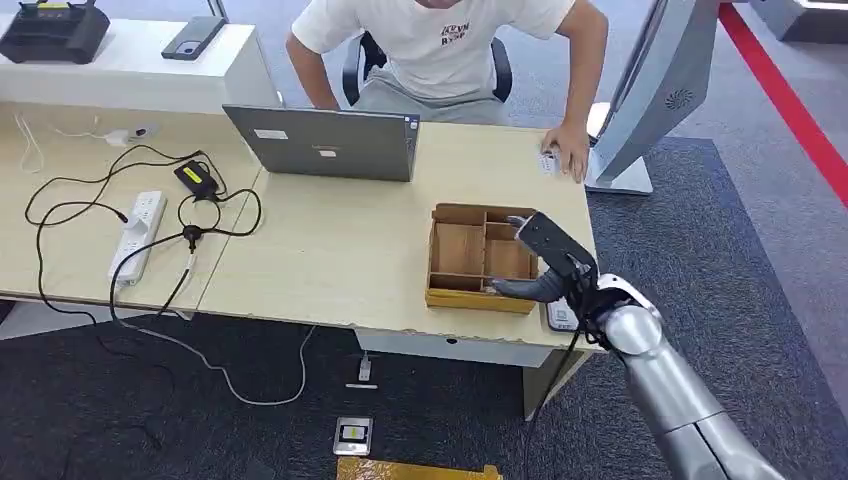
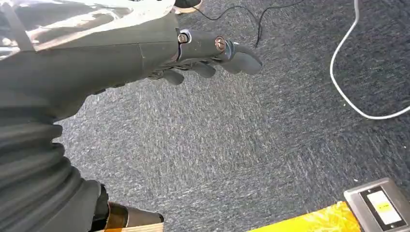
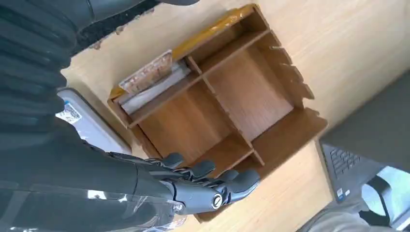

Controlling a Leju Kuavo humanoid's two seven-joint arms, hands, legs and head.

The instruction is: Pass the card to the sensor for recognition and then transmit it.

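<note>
1. Over the wooden tray [image 1: 437, 296] on the desk [image 1: 330, 250], the right hand [image 1: 545, 262] hangs with its fingers [image 3: 203, 170] loosely spread and nothing between them, probably poised to reach into a compartment
2. In the narrow end compartment nearest the desk's front edge lies the card [image 3: 145, 79], a pale flat thing under a clear sleeve as far as I can tell; the larger compartments show bare wood
3. Just beside the tray, at the desk's front edge, sits a flat grey device [image 3: 89, 126], likely the sensor [image 1: 560, 317], placed close so a lifted card needs only a short carry
4. The left hand [image 2: 208, 53] hangs by the robot's side above the carpet [image 2: 232, 154], fingers gently curled and holding nothing
5. A person [image 1: 450, 50] sits behind the laptop [image 1: 325, 142], one hand [image 1: 568, 155] on the desk, probably waiting to receive the card
</note>
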